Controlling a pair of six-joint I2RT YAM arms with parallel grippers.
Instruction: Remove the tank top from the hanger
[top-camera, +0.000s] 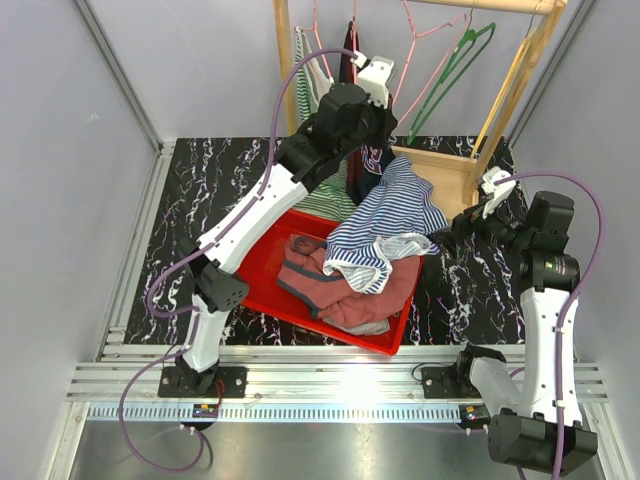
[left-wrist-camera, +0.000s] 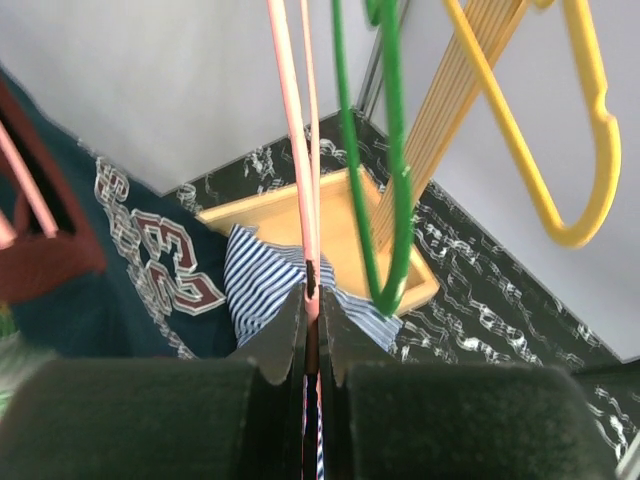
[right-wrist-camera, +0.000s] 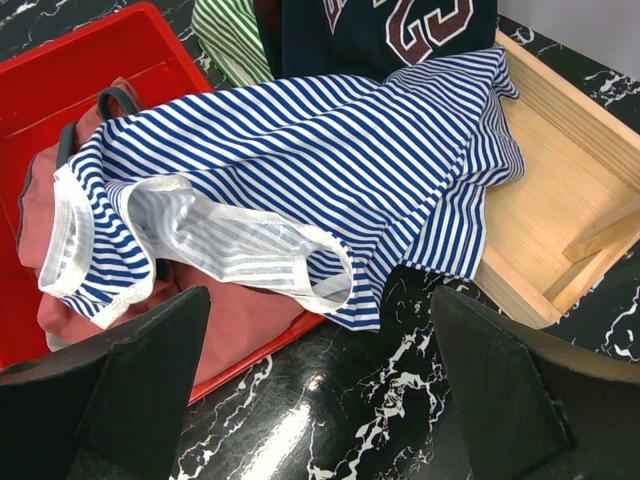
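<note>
The blue-and-white striped tank top (top-camera: 385, 222) is off any hanger; it lies crumpled across the red bin's far corner and the wooden rack base. It fills the right wrist view (right-wrist-camera: 300, 165). My left gripper (top-camera: 373, 75) is up at the rack, shut on the thin pink hanger (left-wrist-camera: 300, 150); in the left wrist view (left-wrist-camera: 312, 300) the wire runs straight up from between the jaws. My right gripper (top-camera: 452, 230) is open and empty, high over the black marble just right of the tank top's hem, with its fingers (right-wrist-camera: 130, 380) spread wide.
The red bin (top-camera: 300, 300) holds a rust-red garment (top-camera: 345, 295). A navy shirt with maroon lettering (left-wrist-camera: 150, 270) and a green-striped garment (right-wrist-camera: 235, 40) hang on the wooden rack (top-camera: 520, 70). Green (left-wrist-camera: 390, 150) and yellow (left-wrist-camera: 560, 140) hangers hang empty. The rack's tray base (right-wrist-camera: 560, 190) lies right.
</note>
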